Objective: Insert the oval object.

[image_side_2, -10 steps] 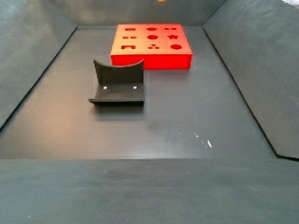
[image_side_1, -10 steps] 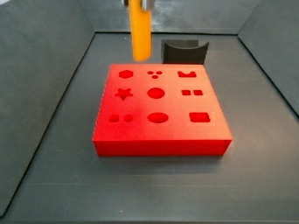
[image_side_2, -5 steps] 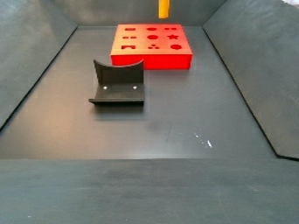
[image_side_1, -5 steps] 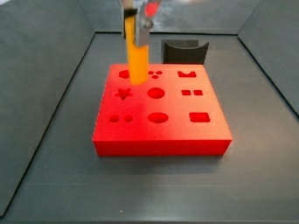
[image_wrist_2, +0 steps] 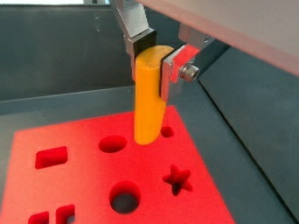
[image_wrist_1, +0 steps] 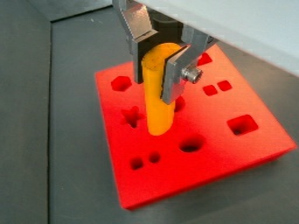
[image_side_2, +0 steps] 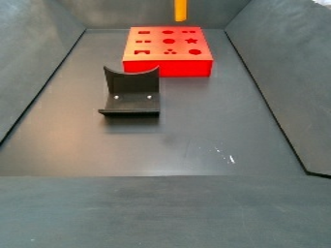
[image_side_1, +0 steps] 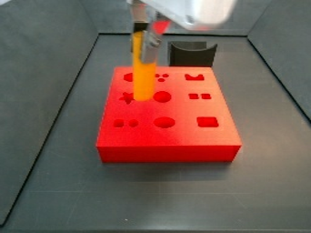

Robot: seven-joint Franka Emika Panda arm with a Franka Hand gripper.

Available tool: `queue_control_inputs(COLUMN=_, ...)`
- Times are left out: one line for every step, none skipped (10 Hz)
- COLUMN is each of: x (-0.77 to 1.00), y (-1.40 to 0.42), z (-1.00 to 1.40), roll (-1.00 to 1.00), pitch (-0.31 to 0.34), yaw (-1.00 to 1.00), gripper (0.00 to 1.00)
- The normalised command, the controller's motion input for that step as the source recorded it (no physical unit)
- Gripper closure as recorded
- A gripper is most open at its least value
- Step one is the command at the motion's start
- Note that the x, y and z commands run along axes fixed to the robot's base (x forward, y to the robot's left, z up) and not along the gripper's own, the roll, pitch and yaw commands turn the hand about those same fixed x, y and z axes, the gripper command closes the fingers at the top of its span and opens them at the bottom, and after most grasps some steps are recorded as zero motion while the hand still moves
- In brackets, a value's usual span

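Observation:
My gripper [image_wrist_1: 158, 70] is shut on the oval object [image_wrist_1: 159, 109], a long orange-yellow peg that hangs upright between the silver fingers. It also shows in the wrist view [image_wrist_2: 149, 101] and in both side views [image_side_1: 144, 68] [image_side_2: 181, 9]. The gripper [image_side_1: 145, 27] holds it over the red block [image_side_1: 170, 138]. The peg's lower end is well above the block's top, between the star hole [image_side_1: 127, 97] and a round hole [image_side_1: 162, 96]. An oval hole [image_side_1: 165, 120] lies nearer the block's front edge. The peg does not touch the block.
The dark fixture [image_side_2: 131, 92] stands on the grey floor apart from the red block [image_side_2: 168, 44]; in a side view the fixture [image_side_1: 192, 52] shows behind the block. Sloped grey walls enclose the floor on all sides.
The gripper has brought the peg down towards the block's top near the star hole. The block and fixture have not moved.

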Motion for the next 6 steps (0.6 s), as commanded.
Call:
queue_control_inputs(x=-0.01, y=0.02, z=-0.03, roll=0.00, pitch=0.007, yaw=0.00, gripper=1.00)
queue_control_inputs(x=0.32, y=0.00, z=0.00, roll=0.00, pitch=0.050, yaw=0.00, gripper=1.00)
queue_control_inputs(x=0.21, y=0.00, z=-0.10, roll=0.05, pitch=0.000, yaw=-0.81, gripper=1.00)
queue_control_inputs(x=0.00, y=0.00, z=-0.08, roll=0.01, pitch=0.000, yaw=-1.00, gripper=1.00)
queue_control_inputs(x=0.00, y=0.00, z=-0.07, roll=0.00, pitch=-0.010, yaw=-1.00, gripper=1.00)
queue_control_inputs(x=0.00, y=0.00, z=0.00, roll=0.00, pitch=-0.151, yaw=-1.00, gripper=1.00)
